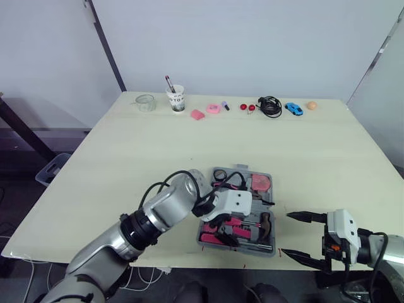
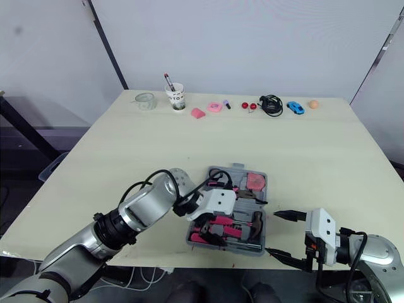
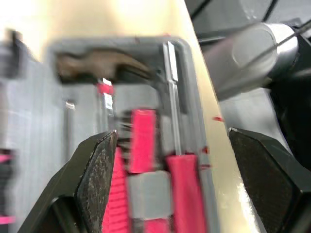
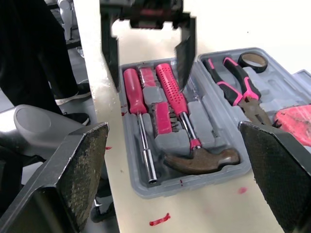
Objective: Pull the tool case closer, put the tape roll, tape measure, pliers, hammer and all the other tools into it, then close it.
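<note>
W/ L hand (image 3: 171,141) spread over screwdrivers (image 4: 172,92) in case (image 1: 216,172), R hand (image 1: 287,234) spread nearby, could knock them loose lifting.

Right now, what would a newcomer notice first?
The open grey case at the table's near edge, packed with pink-handled tools and a hammer, with the left gripper open right over them. The right gripper hangs open beside it; a cup and blue car sit along the far edge.
</note>
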Robot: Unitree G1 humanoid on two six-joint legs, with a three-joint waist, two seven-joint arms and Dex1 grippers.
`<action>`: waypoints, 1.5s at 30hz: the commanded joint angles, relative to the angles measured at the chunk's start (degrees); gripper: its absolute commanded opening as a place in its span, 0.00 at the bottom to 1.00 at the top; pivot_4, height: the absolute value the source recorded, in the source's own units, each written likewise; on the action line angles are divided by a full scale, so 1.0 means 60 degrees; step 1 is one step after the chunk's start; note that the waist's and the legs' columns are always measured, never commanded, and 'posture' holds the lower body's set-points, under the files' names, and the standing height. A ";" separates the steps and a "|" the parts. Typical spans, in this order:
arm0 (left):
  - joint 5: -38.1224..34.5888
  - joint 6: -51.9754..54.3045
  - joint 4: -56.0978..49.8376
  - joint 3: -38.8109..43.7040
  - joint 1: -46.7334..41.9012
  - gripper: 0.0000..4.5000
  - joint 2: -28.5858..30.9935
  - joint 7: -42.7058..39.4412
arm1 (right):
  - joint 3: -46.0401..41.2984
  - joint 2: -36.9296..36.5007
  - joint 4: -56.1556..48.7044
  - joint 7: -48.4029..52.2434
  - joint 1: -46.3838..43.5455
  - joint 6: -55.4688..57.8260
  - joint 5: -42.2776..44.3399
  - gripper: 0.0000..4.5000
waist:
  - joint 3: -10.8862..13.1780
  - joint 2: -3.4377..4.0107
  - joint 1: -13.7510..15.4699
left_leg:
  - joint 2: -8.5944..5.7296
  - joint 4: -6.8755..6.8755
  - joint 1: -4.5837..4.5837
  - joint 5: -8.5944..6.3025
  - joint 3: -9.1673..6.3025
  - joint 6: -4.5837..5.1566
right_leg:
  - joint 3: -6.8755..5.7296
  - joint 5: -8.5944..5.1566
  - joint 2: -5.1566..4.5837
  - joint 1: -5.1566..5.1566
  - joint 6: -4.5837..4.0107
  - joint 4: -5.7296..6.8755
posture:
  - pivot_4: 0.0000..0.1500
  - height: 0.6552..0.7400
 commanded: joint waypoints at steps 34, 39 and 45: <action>-0.0257 -0.6929 0.4993 0.1392 0.2378 0.03 -0.1016 -0.0662 | -0.0003 0.0037 0.0452 0.0063 -0.0475 -0.0349 -0.0052 1.00 | -0.0002 0.0005 0.0004 | 0.0000 0.0002 0.0002 0.0000 0.0013 0.0000 | -0.0012 0.0008 0.0000 0.0014 0.0012 -0.0003 | 1.00 1.00; 0.0064 -0.7122 0.5362 0.1330 0.2291 0.03 -0.1032 -0.0551 | -0.0003 0.0008 0.0482 0.0081 -0.0461 -0.0371 -0.0076 1.00 | -0.0007 0.0011 0.0004 | 0.0000 0.0002 0.0015 0.0000 0.0009 0.0000 | -0.0016 0.0006 -0.0001 0.0028 0.0009 -0.0006 | 1.00 1.00; -0.1187 -0.6500 0.4384 0.2162 0.2677 0.03 -0.1248 -0.0566 | -0.0153 0.0276 0.0427 -0.0240 -0.0471 -0.0178 0.0236 1.00 | -0.0013 0.0022 -0.0009 | 0.0001 0.0001 0.0018 0.0000 0.0009 0.0000 | -0.0015 0.0006 -0.0001 0.0029 0.0008 -0.0003 | 1.00 1.00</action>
